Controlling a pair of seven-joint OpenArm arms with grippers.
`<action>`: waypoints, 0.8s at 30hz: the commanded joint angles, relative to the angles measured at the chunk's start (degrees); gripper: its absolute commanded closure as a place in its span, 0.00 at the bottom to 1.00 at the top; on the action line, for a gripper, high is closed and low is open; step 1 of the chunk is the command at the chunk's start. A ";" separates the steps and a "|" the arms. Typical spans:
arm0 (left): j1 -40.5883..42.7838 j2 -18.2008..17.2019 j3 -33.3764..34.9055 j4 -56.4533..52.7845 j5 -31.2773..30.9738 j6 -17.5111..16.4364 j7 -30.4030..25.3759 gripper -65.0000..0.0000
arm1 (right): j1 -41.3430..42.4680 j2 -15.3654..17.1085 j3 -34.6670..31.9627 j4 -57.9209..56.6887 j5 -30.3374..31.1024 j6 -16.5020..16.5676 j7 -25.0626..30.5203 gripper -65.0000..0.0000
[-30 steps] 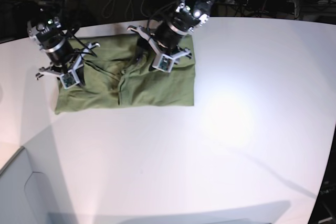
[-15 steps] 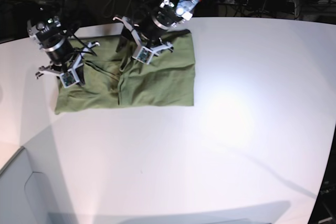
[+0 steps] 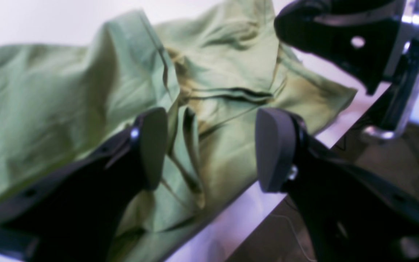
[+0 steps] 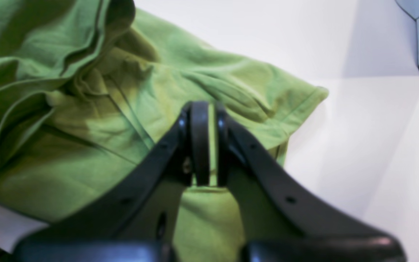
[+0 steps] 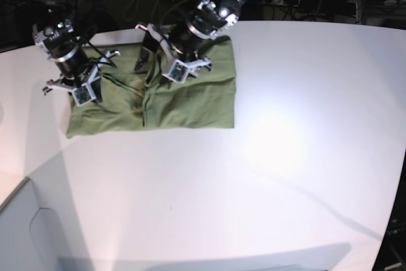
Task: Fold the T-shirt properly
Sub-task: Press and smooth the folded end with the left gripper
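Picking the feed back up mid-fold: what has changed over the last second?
The left gripper shifted a little sideways toward the right gripper and now stands open, holding nothing. The right gripper stayed shut at the shirt's end, and the cloth lies as before.

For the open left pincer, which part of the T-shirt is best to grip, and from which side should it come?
Probably the raised ridge of bunched cloth near the middle of the T-shirt. It stands up from the table, so the left pincer, already open above it, could come straight down with one finger on each side. The flat parts offer no edge to pinch.
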 commanded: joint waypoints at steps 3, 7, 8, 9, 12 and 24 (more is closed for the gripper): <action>-0.07 0.40 -0.64 -1.79 -0.50 3.23 -1.08 0.43 | 0.24 0.38 0.05 1.09 0.93 0.43 1.43 1.00; 0.28 0.40 -0.64 -2.31 -0.50 3.67 -0.91 0.43 | 0.24 0.38 0.05 1.09 0.93 0.43 1.43 1.00; 0.37 0.40 -0.64 -2.31 -0.50 3.67 -0.91 0.43 | 0.24 0.38 0.05 1.09 0.93 0.43 1.43 1.00; 0.37 0.40 -0.64 -2.31 -0.50 3.67 -0.91 0.43 | 0.24 0.38 0.05 1.09 0.93 0.43 1.43 1.00; 0.37 0.49 -0.64 -2.93 -0.50 3.67 -0.82 0.43 | 0.24 0.38 0.05 1.09 0.93 0.43 1.43 1.00; 0.37 0.49 -0.55 -4.86 -0.06 3.32 -0.73 0.44 | 0.41 0.29 0.05 1.09 0.93 0.43 1.43 1.00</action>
